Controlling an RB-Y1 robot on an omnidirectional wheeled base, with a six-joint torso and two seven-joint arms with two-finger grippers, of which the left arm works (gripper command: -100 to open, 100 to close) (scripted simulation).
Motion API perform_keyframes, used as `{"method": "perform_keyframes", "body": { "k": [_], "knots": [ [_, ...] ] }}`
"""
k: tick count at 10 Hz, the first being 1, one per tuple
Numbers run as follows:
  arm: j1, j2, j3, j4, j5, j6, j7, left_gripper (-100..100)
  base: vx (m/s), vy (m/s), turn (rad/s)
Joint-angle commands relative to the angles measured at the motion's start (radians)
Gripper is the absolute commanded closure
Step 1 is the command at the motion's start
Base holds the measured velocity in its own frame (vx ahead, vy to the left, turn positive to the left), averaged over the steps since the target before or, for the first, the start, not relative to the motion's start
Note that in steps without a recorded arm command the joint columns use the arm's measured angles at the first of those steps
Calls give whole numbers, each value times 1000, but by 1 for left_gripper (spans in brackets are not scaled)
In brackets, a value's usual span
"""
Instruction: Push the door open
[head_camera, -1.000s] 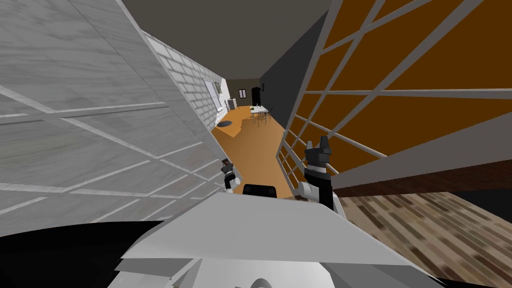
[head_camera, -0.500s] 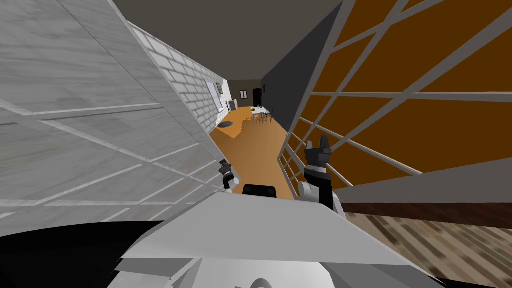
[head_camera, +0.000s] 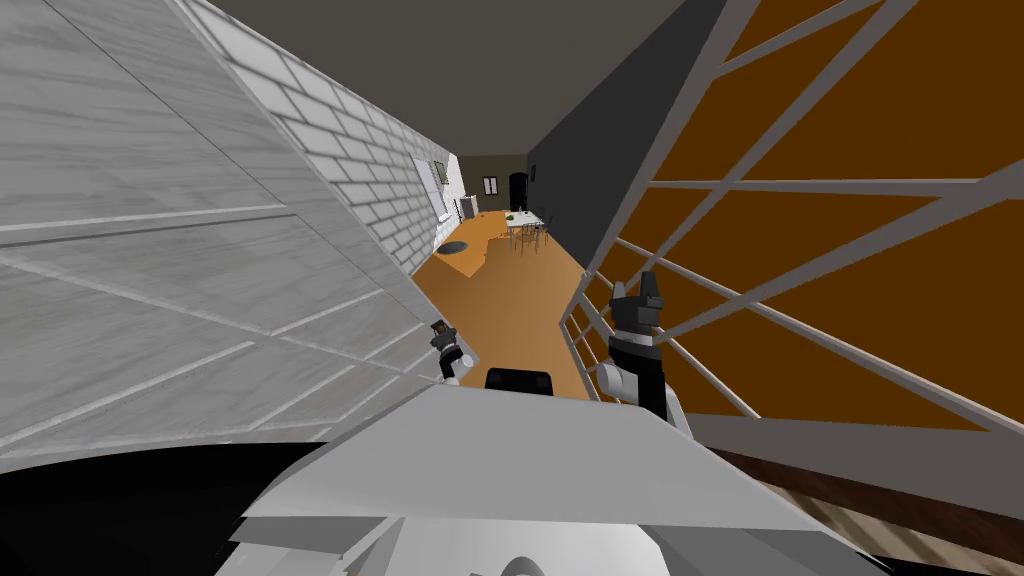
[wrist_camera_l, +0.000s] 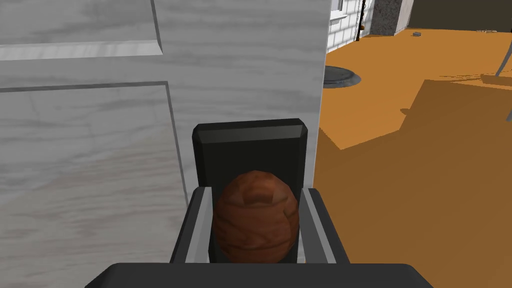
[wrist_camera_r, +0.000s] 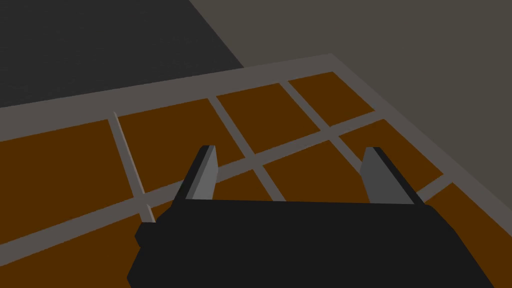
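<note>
Left tool (wrist_camera_l: 255, 200) is clenched on the round, reddish-brown knob (wrist_camera_l: 254, 222), one thin finger pressed to each side of it. The knob sits on a dark plate (wrist_camera_l: 249, 145) right at the free edge of the pale grey panelled door (wrist_camera_l: 90, 150). In the head view that door runs up my left side, and past its edge the orange floor (wrist_camera_l: 415, 165) opens out, with a dark round mat (wrist_camera_l: 340, 78) lying well beyond. So by my reading the door is off its frame and partly swung, with more push to come.

Right tool (head_camera: 637, 300) is held up on the other side, released, fingers spread wide and holding nothing.

Now the worries. That knob is a smooth ball and the fingers are narrow blades (not much to bite with), so a push that doesn't follow the door's arc could roll the knob out of the grip. If that happens the tool skids off the free edge into open air, since the knob is just beside that edge. Pushing straight ahead while the door wants to turn could also twist the wrist against the plate. The door is very close on my left, so it could brush my arm as I advance.
</note>
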Motion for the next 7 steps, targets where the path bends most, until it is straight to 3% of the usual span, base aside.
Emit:
{"method": "perform_keyframes", "body": {
  "k": [1,3,5,6,7],
  "knots": [
    [-9,16,21,20,10,-28,6,100,182,49,31],
    [-9,6,45,20,27,-31,0,100,215,36,81],
    [-8,-17,66,20,42,-34,-4,100,199,50,82],
    [-3,-17,56,12,36,-28,-7,100,79,24,25],
    [-2,4,75,12,50,-33,-9,100,113,44,26]
  ]
}}
